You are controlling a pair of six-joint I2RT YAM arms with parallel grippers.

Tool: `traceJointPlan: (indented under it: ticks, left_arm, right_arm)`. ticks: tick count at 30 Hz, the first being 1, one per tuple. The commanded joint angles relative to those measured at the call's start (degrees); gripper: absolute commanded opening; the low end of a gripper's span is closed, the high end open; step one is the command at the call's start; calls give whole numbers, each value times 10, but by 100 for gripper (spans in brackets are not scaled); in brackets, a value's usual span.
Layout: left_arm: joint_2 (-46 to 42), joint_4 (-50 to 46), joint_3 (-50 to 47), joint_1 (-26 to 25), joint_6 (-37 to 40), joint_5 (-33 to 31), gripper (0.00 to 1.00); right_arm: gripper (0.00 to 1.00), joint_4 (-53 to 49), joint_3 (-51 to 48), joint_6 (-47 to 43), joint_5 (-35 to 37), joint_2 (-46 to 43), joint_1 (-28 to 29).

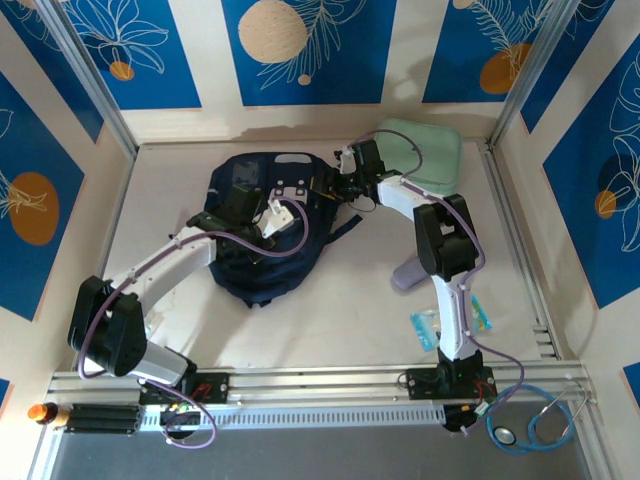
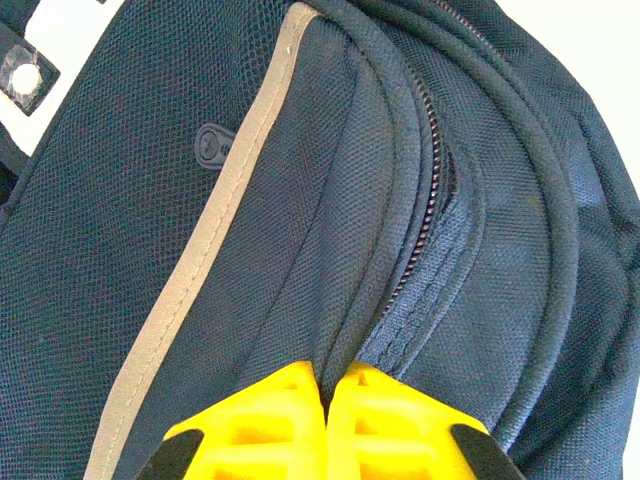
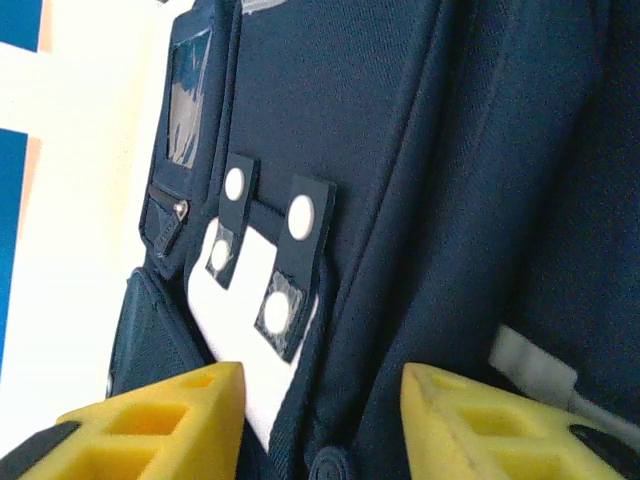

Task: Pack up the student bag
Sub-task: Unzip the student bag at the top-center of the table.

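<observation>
The student bag (image 1: 262, 283) lies flat mid-worktop (image 1: 330, 330), well clear of the mint-green zip case (image 1: 428, 150) at the far right. Its long axis runs roughly far-to-near with the rounded end toward the arm bases; which end is the top I cannot tell.

The left gripper (image 2: 325, 385) is pinched tight on a fold of fabric beside the zip (image 2: 425, 190), a good anchor. The right gripper (image 3: 322, 385) stands part open astride a raised seam at the bag's right edge, with no clear contact.

To open the bag cleanly, the right should probably seat fully on that seam first. It should then pull along the zip line, not upward, so the bag does not drag.
</observation>
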Motion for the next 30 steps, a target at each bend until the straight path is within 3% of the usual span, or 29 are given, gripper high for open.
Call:
traceJointPlan:
  ticks: [1, 7, 14, 18, 30]
  left_arm:
    - [-2, 1, 11, 0, -12, 30, 0]
    - [0, 5, 6, 0, -12, 26, 0]
    - [8, 13, 6, 0, -10, 5, 0]
    - [14, 15, 8, 1, -9, 0, 0]
    - [14, 9, 10, 1, -12, -6, 0]
  right_arm:
    - [41, -29, 25, -24, -19, 11, 10]
    - [39, -45, 16, -39, -43, 17, 10]
    - [39, -45, -20, -81, -155, 3, 10]
    - [38, -79, -15, -100, -114, 4, 10]
    - [29, -119, 3, -146, -77, 10, 19]
